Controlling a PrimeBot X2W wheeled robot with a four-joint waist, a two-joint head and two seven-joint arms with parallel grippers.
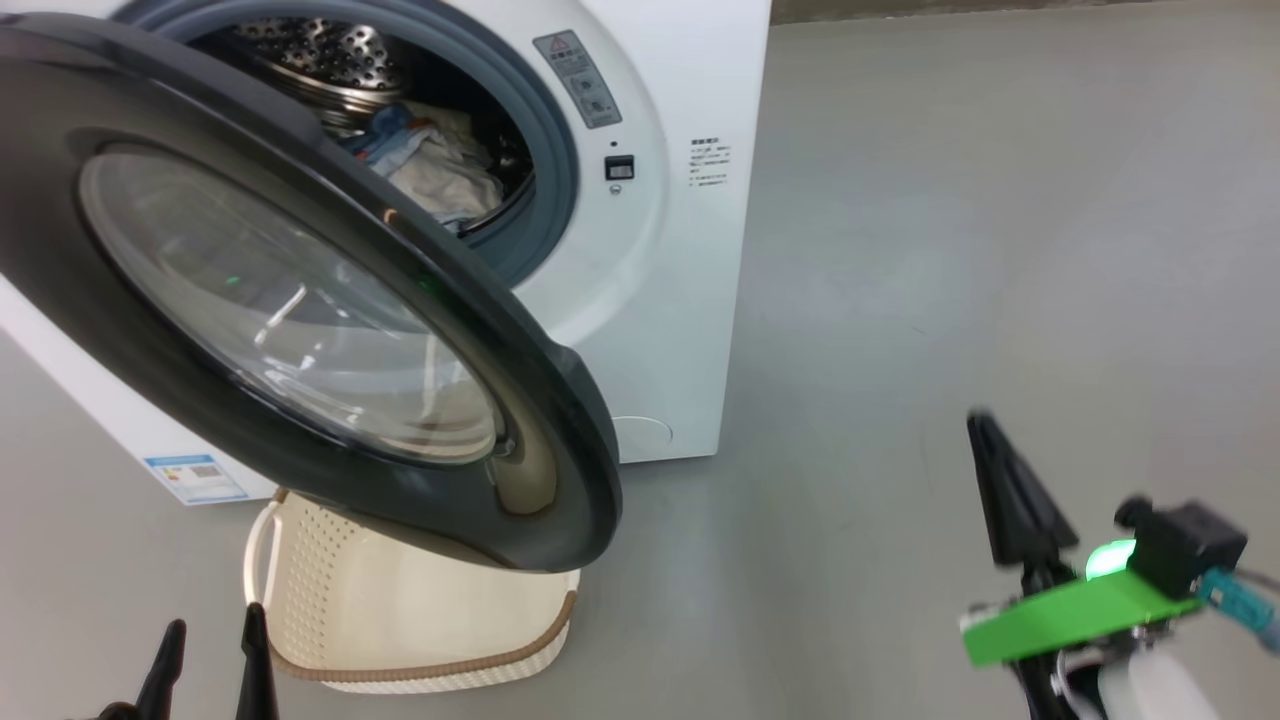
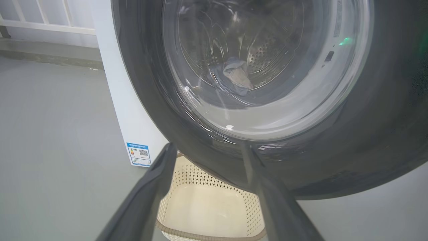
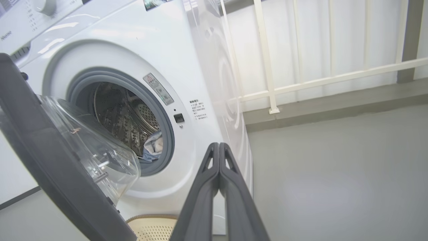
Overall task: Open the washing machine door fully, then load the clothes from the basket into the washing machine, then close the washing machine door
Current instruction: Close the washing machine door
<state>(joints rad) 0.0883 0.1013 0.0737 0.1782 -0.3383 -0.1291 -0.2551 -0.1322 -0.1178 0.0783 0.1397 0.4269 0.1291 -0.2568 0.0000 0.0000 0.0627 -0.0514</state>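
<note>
Now the washing machine door (image 1: 300,300) stands swung out from the washing machine (image 1: 660,300), attached at its left side, so the round opening is uncovered. Inside the steel drum (image 1: 340,50) lie the clothes (image 1: 440,165), blue and cream-white pieces together. Under the door's lower edge the basket (image 1: 330,590) sits on the grey floor (image 1: 950,250), close to the machine's front. The left gripper (image 1: 216,617) hangs just beside the basket, fingers apart, nothing between them. The right gripper (image 3: 219,145) is well to the right, fingers pressed together, holding nothing.

Black door (image 1: 300,300) half-open, clothes (image 1: 440,165) inside washing machine (image 1: 650,300), basket (image 1: 420,610) empty beneath.
</note>
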